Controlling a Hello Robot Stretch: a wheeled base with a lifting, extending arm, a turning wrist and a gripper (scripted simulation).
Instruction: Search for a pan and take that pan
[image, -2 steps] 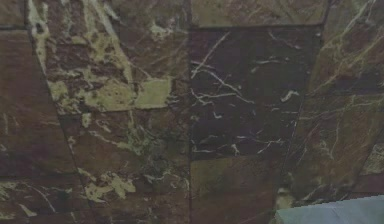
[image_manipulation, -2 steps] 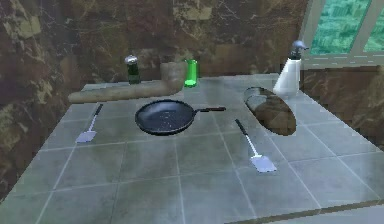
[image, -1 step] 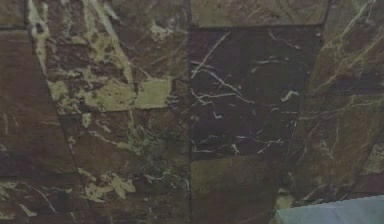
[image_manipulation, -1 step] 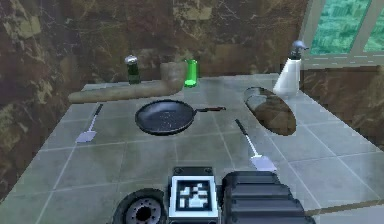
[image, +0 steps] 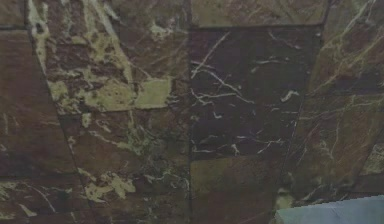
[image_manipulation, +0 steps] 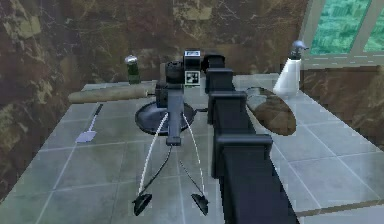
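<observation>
A dark, shallow round thing (image_manipulation: 150, 120), pan-like in shape, lies on the grey-green tiled countertop (image_manipulation: 80, 165) in the arm side view. The arm's dark square bar (image_manipulation: 240, 150) rises from the bottom edge, with its two white marked squares (image_manipulation: 200, 68) at the far end. The gripper's dark body (image_manipulation: 172, 108) stands in front of the round thing. Its two thin fingers run down toward the picture's bottom, and the gripper (image_manipulation: 171, 205) holds nothing: only bare countertop tiles lie behind the fingertips (image_manipulation: 143, 205).
On the counter lie a rolling pin (image_manipulation: 105, 95), a spatula (image_manipulation: 90, 126), a dark shaker (image_manipulation: 131, 68), a white spray bottle (image_manipulation: 290, 72) and a brown oval board (image_manipulation: 275, 108). A window (image_manipulation: 345, 25) is at the upper right. The forward view faces a brown marble wall (image: 190, 110).
</observation>
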